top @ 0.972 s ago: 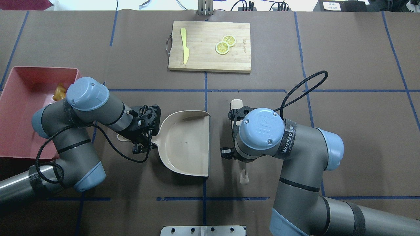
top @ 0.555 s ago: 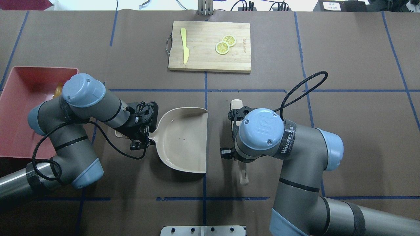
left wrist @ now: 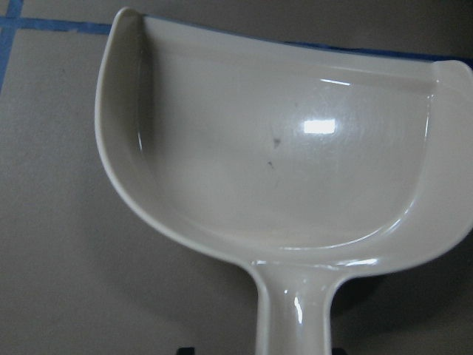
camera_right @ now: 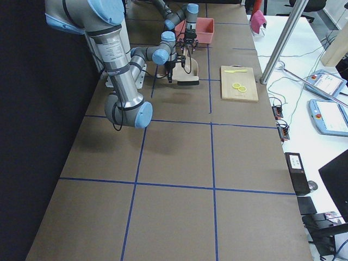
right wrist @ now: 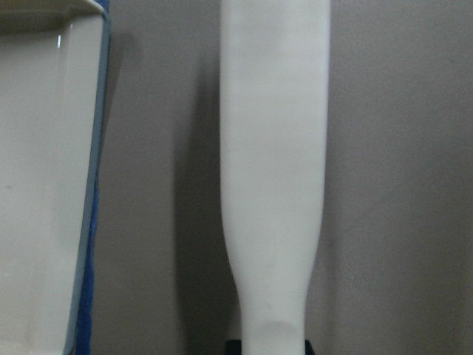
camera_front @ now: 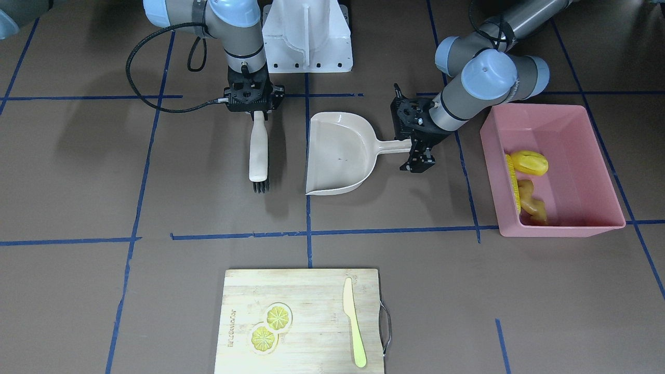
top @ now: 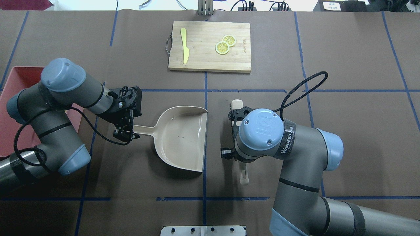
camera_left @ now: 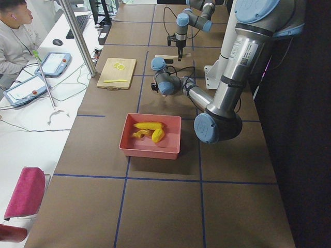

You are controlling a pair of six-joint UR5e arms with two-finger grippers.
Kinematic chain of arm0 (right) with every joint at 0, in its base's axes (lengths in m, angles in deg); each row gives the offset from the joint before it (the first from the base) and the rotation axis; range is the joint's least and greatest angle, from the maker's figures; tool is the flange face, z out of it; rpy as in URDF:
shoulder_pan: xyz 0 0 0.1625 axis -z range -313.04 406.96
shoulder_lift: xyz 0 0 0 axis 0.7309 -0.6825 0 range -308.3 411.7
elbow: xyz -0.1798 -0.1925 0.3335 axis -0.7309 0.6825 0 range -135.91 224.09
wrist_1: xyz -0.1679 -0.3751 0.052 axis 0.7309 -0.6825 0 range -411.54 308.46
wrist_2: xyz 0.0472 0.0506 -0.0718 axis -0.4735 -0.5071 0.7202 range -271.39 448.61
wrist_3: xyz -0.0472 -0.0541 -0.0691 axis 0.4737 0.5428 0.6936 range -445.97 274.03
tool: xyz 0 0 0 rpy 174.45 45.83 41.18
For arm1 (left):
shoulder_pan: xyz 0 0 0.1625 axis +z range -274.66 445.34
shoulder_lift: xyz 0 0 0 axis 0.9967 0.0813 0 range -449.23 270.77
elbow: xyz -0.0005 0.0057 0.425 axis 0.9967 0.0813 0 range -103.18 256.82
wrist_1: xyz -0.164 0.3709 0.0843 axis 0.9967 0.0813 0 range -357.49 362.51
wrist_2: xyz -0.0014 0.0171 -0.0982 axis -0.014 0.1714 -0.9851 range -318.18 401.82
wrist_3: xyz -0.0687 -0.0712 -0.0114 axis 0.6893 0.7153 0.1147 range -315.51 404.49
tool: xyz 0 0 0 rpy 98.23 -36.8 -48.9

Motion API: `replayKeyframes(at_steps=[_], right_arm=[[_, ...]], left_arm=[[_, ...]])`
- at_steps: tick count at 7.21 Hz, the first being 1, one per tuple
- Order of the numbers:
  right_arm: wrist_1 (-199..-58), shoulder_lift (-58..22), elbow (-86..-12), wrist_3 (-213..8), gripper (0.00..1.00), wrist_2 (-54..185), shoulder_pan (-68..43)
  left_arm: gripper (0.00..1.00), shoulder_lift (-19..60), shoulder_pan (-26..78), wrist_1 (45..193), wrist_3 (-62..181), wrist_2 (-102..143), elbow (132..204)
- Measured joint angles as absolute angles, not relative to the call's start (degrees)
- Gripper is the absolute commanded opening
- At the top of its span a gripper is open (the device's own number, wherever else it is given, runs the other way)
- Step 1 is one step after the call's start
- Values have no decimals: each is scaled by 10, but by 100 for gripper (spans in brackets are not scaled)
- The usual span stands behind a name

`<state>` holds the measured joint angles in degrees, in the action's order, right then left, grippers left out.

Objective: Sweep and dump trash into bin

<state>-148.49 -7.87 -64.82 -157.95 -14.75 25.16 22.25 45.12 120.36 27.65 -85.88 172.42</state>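
Trash (camera_front: 529,163) is in neither arm's grip. The left fingers (camera_front: 418,163) stand spread on either side of the tip of the dustpan (camera_front: 337,150) handle, not clamping it. The right fingers (camera_front: 267,106) pinch the top of the brush (camera_front: 258,150) handle. The dustpan lies flat on the surface (camera_front: 156,208), just beside the brush. Farther out, past the left arm, corn cob, yellow lump and ginger root lie together inside the pink bin (camera_front: 571,130).

arms (top: 297,170) grey | joint caps (top: 261,126) pale blue | cables (top: 305,85) black | band lettering (top: 286,139) white
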Motion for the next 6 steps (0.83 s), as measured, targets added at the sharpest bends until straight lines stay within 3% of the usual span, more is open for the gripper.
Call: replayKeyframes(at_steps=[6], right_arm=[[-1485,-81,-647,-1576,0,-145,250]], left_arm=[[100,210,284,1074,295,-966,1789]])
